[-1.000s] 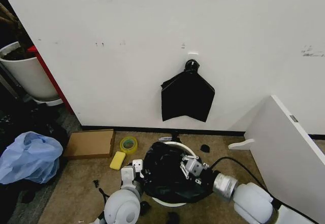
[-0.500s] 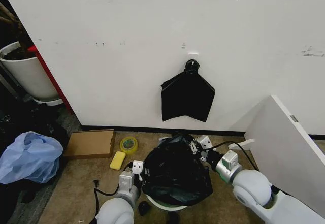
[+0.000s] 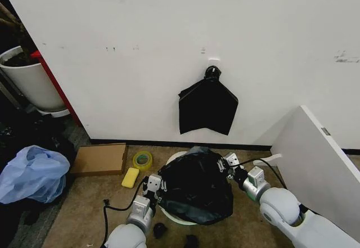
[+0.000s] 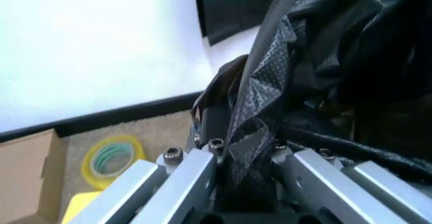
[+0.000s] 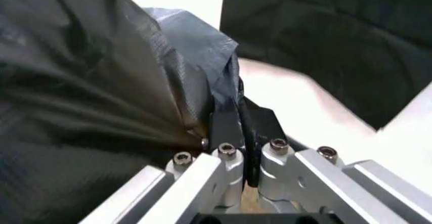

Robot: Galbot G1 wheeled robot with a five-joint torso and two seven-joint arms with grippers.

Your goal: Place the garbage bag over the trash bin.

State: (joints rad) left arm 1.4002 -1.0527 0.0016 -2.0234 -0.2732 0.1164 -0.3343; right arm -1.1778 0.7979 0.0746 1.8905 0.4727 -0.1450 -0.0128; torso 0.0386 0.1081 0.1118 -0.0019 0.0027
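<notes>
The left tool (image 3: 156, 184) is seen clamped on a pinched fold of the garbage bag (image 3: 197, 185) at the bag's left side, the film bunched between its closed fingers (image 4: 196, 171) in the left wrist view. The right tool (image 3: 229, 163) is likewise clenched on the bag's right side, a gathered pleat of plastic caught between its fingers (image 5: 226, 128) in the right wrist view. Between the two tools the glossy black bag is held stretched and domed above the trash bin (image 3: 173, 159), whose white rim is visible at the far left of the bag and again as a crescent at its near edge, on the carpeted floor close to the wall.

A tear is judged the chief risk: the film is thin and is held at two small pinch points, so a hard outward pull could rip it or slip it free of one tool. The bin is light and unheld, and it could be tipped or dragged if the bag's edge catches the rim on one side alone. It cannot be told whether the bag's mouth is open under the dome; if it is closed, the bag would merely be laid on top.

The bag lies between the tools, touching both, directly over the bin.
</notes>
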